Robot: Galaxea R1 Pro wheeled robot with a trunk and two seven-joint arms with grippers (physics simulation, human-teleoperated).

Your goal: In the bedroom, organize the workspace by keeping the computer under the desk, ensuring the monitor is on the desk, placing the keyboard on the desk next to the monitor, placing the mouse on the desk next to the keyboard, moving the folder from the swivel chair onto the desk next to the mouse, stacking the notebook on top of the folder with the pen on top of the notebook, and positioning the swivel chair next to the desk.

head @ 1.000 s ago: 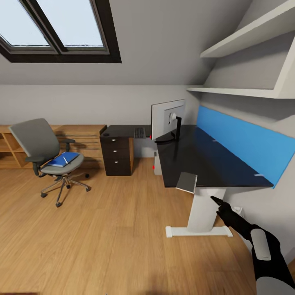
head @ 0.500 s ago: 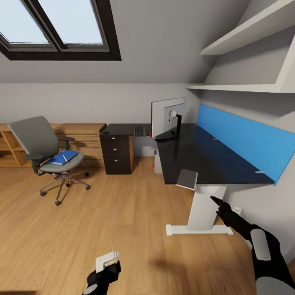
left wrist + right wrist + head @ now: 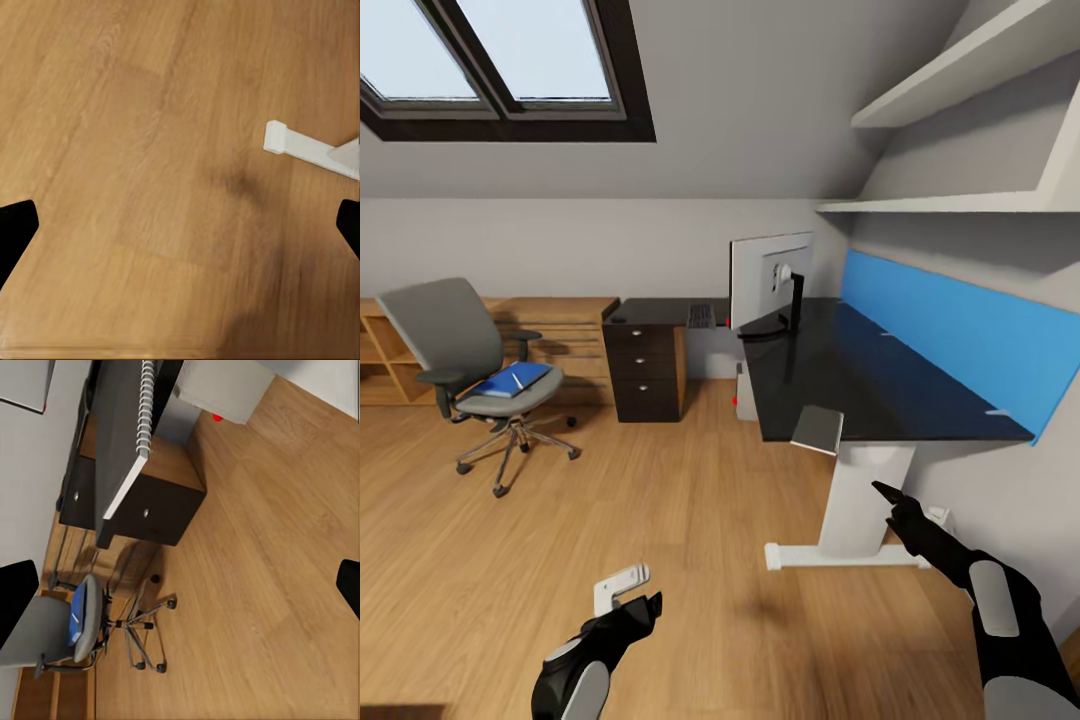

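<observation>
Both pincers hang released and empty — left pincer (image 3: 628, 590), right pincer (image 3: 888, 493). I judge I'm approaching: folder (image 3: 512, 380) sits on swivel chair (image 3: 465, 365), well apart from tabletop (image 3: 880, 385) — fetch it next.
</observation>
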